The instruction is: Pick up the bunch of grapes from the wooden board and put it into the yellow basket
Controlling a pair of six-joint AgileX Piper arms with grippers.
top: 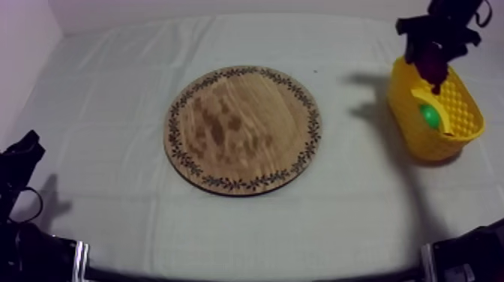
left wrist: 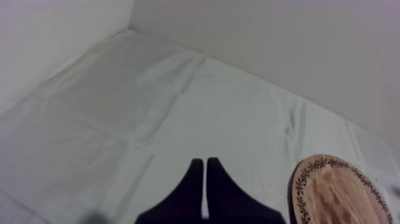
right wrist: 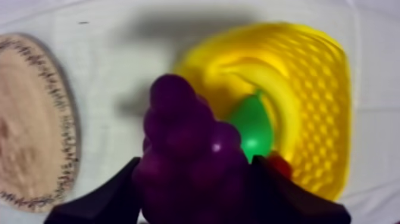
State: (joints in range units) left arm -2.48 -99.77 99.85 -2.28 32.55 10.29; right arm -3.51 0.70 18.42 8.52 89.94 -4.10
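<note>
The right hand [top: 435, 46] is closed round the bunch of grapes [right wrist: 184, 143], its two black fingers [right wrist: 101, 202] pressed against either flank of the purple cluster, so the fruit is off the wooden board [top: 244, 129], which lies bare and well apart from this hand, out to its side. The relation that matters is grapes to yellow basket [top: 459, 112]: from above, the bunch hangs under the hand over the basket's far end, close to the rim on the board side rather than over the middle. From the wrist, the bunch's long axis runs straight out from between the fingers, stalk end gripped and tapered end leading, and the basket's opening sits beneath and a little past that leading end. Inside the basket, beyond the fingertips, lie a green pear [right wrist: 253, 128], a curved yellow shape that is probably the banana [right wrist: 280, 95], and a small red fruit [right wrist: 280, 167] just beside the pear. My judgement is that the hand wants a short carry further over the opening before letting go, or the grapes may catch the rim. The left hand [left wrist: 205, 179] rests low over the desk [left wrist: 149, 107] with its fingers together as a narrow wedge, gripping nothing, far from the basket; the right arm is plainly the nearer.
</note>
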